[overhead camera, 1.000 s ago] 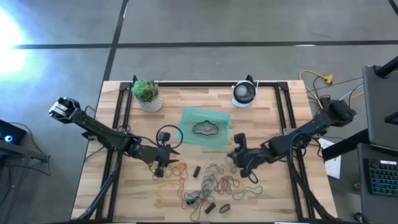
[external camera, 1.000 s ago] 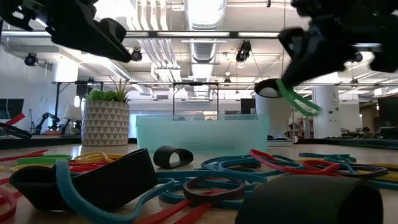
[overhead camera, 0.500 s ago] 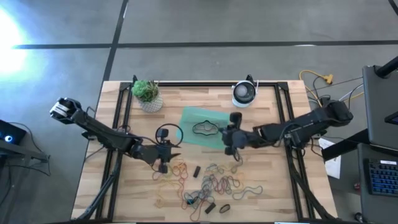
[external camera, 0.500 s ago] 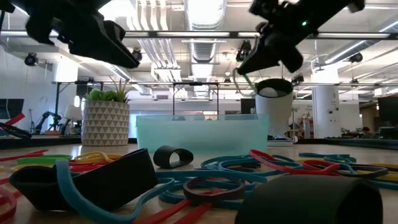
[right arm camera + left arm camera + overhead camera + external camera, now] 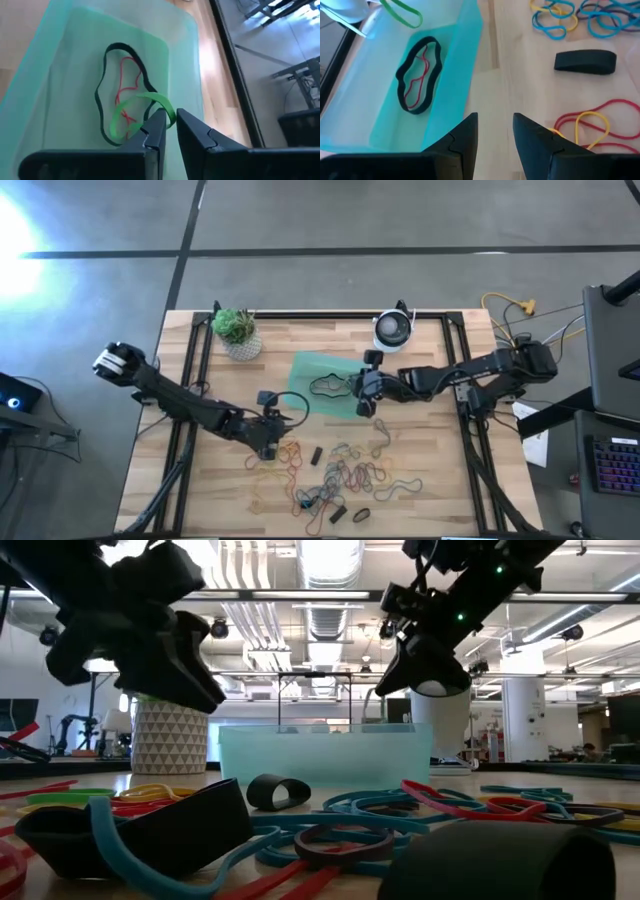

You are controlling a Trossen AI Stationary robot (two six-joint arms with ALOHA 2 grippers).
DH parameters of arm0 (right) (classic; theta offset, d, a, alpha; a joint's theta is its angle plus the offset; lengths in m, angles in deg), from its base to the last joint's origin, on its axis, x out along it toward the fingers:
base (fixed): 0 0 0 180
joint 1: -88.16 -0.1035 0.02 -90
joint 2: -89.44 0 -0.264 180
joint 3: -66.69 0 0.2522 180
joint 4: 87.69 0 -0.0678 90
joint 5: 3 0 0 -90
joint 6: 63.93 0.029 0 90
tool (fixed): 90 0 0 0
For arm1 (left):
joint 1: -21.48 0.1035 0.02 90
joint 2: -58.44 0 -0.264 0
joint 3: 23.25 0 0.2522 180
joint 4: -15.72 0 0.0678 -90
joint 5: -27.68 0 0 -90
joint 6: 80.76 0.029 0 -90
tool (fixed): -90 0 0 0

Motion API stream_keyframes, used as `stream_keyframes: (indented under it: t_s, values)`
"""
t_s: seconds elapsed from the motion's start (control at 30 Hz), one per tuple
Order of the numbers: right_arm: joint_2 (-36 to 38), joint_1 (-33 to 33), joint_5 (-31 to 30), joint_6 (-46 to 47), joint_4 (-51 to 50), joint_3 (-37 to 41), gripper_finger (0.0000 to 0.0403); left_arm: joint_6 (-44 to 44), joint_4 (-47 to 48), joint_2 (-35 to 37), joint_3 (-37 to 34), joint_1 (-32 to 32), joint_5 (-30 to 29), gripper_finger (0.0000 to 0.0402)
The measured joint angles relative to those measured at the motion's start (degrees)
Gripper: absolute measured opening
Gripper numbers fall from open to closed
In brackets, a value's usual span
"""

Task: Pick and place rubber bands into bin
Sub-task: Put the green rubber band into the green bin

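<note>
Right hand (image 5: 169, 131) above bin (image 5: 60, 60)

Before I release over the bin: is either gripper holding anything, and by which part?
The right gripper pinches a green rubber band at one end of its loop, above the bin. The left gripper holds nothing.

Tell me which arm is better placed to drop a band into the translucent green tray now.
The right. The right gripper hangs over the shallow translucent green plastic tray, shut on a green rubber band. The left gripper is open and empty, beside the tray above the wooden table.
</note>
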Motion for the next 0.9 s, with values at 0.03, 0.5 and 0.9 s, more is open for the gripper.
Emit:
stream_keyframes:
  t_s: [0.03,0.5,0.9]
  values:
    - [-0.1,0.0,0.1,-0.3,-0.1,0.0,0.0040,0.0,0.0,-0.3,0.2,0.1,0.0,0.0109]
    - [-0.4,0.5,4.2,-3.0,-0.2,0.1,0.0041,-0.5,-2.8,-0.2,0.8,0.4,0.2,0.0109]
    - [-0.4,1.1,4.3,-4.0,-0.1,0.1,0.0041,-9.6,-0.8,-0.2,0.3,0.3,9.4,0.0109]
